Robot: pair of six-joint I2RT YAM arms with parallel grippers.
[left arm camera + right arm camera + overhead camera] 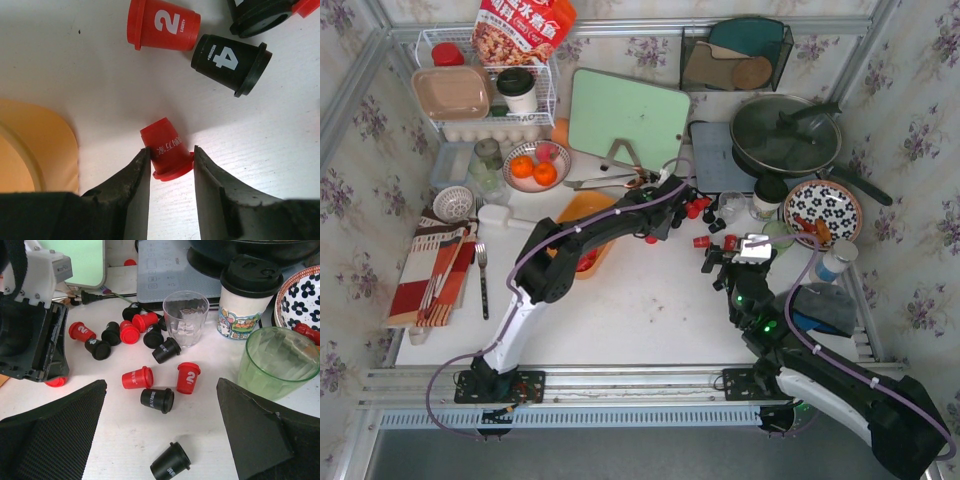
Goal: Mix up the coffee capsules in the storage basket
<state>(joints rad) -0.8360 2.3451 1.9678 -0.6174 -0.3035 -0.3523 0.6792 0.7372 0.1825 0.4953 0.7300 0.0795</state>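
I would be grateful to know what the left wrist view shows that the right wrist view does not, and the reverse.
Only the left wrist: the left gripper seen from inside, one finger at each side of a red capsule lying on the table.
Only the right wrist: a clear glass, a green tumbler, a lidded paper cup and the wider scatter of red and black capsules.
Both: the left gripper over that red capsule, and the white table.

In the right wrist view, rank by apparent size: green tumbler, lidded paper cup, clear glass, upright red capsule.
1. Green tumbler and paper cup: look alike, and the tumbler sits nearer, so unranked.
2. Clear glass.
3. Red capsule, smallest.
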